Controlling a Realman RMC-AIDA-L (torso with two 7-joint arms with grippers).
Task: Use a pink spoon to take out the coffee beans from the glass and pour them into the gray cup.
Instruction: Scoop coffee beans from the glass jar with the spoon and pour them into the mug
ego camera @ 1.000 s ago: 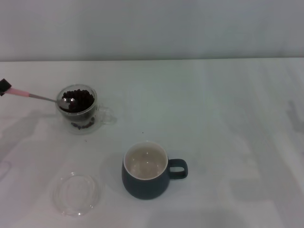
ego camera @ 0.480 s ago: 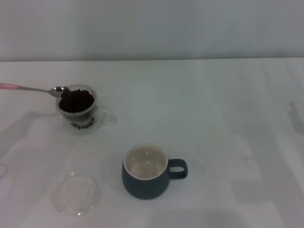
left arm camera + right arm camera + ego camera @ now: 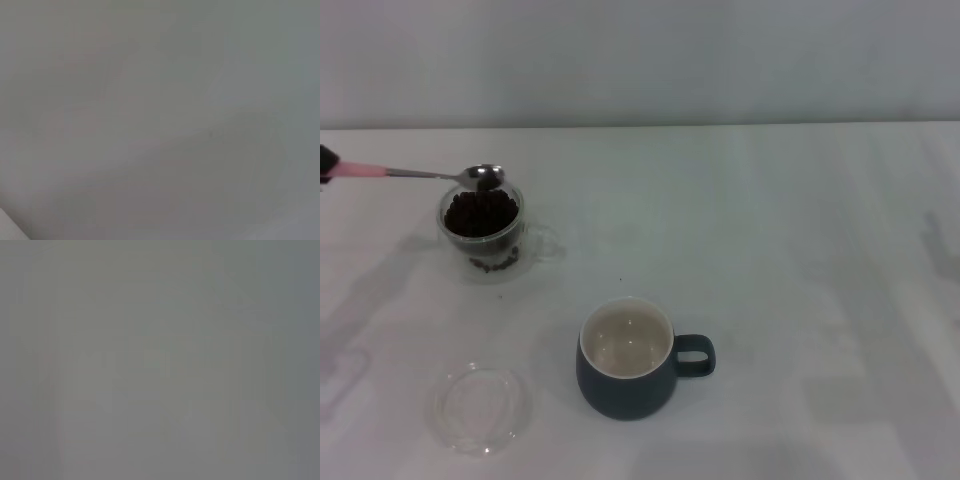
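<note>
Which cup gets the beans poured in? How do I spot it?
Find the white table. Near its front edge, right of a flat clear dish, stands the gray cup. It is dark outside, cream inside and empty; the glass is clear and full of beans.

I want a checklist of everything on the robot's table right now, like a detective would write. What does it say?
Surface: white table, plain.
Pink spoon: held level above the glass, a few coffee beans in its bowl.
Glass: upright at the left, heaped with beans.
Gray cup: upright near the front, handle to the robot's right, no beans inside.
Clutter: a flat clear glass dish at the front left.
Grippers: the left gripper shows only as a dark tip at the left edge, at the spoon's handle end; the right one is not in view.
Cables: nothing seen.
Surroundings: a plain pale wall behind the table.
</note>
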